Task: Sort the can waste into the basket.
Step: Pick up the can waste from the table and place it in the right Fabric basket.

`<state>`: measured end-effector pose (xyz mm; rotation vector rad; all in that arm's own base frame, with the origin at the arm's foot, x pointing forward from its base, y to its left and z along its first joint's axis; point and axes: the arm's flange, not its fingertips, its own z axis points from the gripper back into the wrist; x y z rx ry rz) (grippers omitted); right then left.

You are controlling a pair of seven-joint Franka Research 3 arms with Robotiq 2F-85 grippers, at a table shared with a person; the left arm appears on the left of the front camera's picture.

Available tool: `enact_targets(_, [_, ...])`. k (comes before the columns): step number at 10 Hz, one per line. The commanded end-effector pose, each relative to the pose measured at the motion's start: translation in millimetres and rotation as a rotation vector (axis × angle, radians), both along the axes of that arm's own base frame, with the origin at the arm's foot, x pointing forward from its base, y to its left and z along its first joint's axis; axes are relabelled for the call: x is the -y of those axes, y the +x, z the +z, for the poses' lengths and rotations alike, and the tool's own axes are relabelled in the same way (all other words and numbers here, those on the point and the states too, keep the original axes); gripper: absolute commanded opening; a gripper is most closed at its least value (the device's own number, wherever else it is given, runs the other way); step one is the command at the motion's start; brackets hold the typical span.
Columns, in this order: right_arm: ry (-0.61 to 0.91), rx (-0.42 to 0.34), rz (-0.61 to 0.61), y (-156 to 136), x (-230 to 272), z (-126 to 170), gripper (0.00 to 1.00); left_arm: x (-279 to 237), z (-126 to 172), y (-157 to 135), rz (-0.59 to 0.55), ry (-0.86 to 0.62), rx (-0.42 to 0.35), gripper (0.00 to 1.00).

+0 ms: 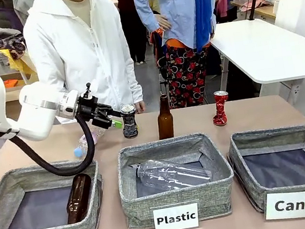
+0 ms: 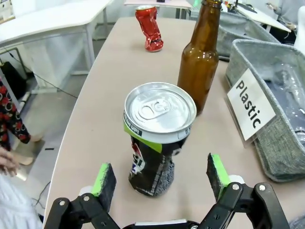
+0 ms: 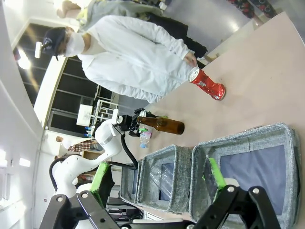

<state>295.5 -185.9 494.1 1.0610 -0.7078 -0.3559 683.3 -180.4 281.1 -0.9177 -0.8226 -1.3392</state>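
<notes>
Table [image 1: 291,110]: one, tan.
Bins [image 1: 212,195]: three in a row; basket [image 1: 277,132] marked "Can" at 4 o'clock.
Left gripper [image 2: 159,167]: spread wide, pads [image 2: 104,181] flanking dark can [image 2: 159,138], not touching.
Right gripper [image 3: 157,177]: spread wide, holding nothing.
Cans: two; dark can at 12 o'clock, red can [image 1: 220,108] at 1.

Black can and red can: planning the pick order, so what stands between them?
An upright brown glass bottle stands between the black can and the dented red can, seen in the front view.

front: across table [image 1: 257,115] | wrists: left near can [image 2: 159,138], right far, rolled | shared: upright bottle [image 1: 165,118]
</notes>
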Motion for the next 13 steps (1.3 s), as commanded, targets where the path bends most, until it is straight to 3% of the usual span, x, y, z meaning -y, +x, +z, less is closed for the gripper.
enact_targets(1, [0.005, 0.038, 0.002, 3, 1, 0, 1.0, 9, 0, 12, 0.028, -0.007, -0.004, 1.0])
enact_targets(9, [0.005, 0.038, 0.002, 3, 1, 0, 1.0, 28, -12, 21, -0.026, -0.08, -0.032, 1.0])
enact_targets(10, [0.005, 0.038, 0.002, 3, 1, 0, 1.0, 28, -12, 22, -0.046, -0.07, -0.039, 0.41])
enact_targets(11, [0.005, 0.038, 0.002, 3, 1, 0, 1.0, 28, -12, 22, -0.059, -0.077, -0.041, 0.4])
enact_targets(12, [0.005, 0.038, 0.002, 3, 1, 0, 1.0, 29, -11, 19, -0.07, -0.08, -0.028, 0.0])
enact_targets(13, [0.005, 0.038, 0.002, 3, 1, 0, 1.0, 28, -7, 15, -0.081, -0.082, -0.018, 0.0])
